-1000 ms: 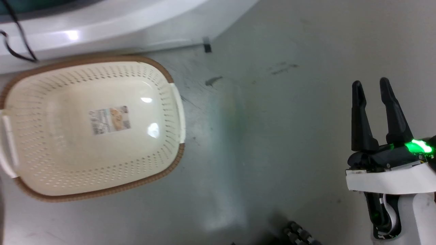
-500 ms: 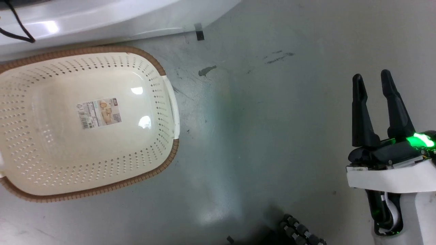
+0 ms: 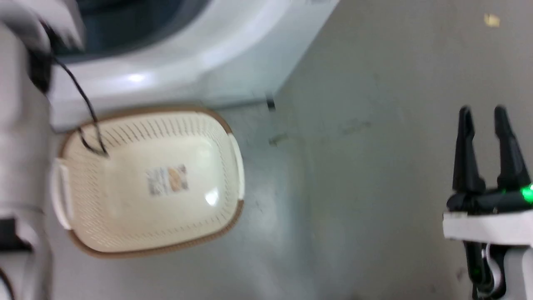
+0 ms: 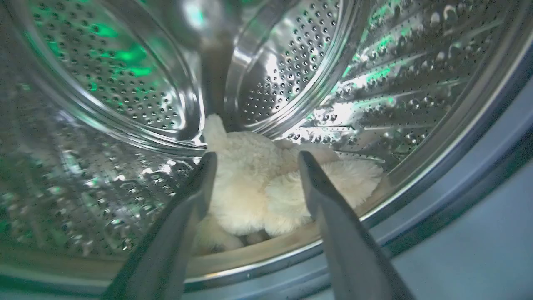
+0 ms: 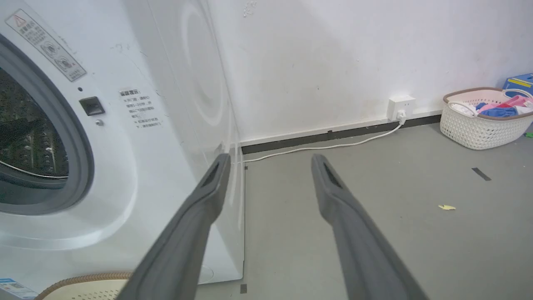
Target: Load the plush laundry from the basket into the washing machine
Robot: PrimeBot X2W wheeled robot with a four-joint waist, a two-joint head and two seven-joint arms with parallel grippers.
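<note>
Cream plush laundry (image 4: 258, 196): one, on the floor of the drum (image 4: 104, 196) in the washing machine (image 5: 166, 125), per left wrist view.
Left tool (image 4: 257, 155): spread wide, empty, at the drum mouth.
Basket (image 3: 158, 249): one on the floor (image 3: 354, 187) before the machine, per head view.
Right tool (image 3: 483, 109): parted, empty.
Second basket (image 5: 470, 129): holds coloured clothes (image 5: 499, 110) by the wall (image 5: 333, 62), per right wrist view.

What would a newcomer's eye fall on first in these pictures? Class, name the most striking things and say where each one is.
First, the fluffy cream plush laundry lying low in the gleaming perforated drum of the washing machine, framed by the open left gripper. Next, the basket on the grey floor in front of the machine, its labelled floor bare. The right gripper hangs open at the head view's lower right.
</note>
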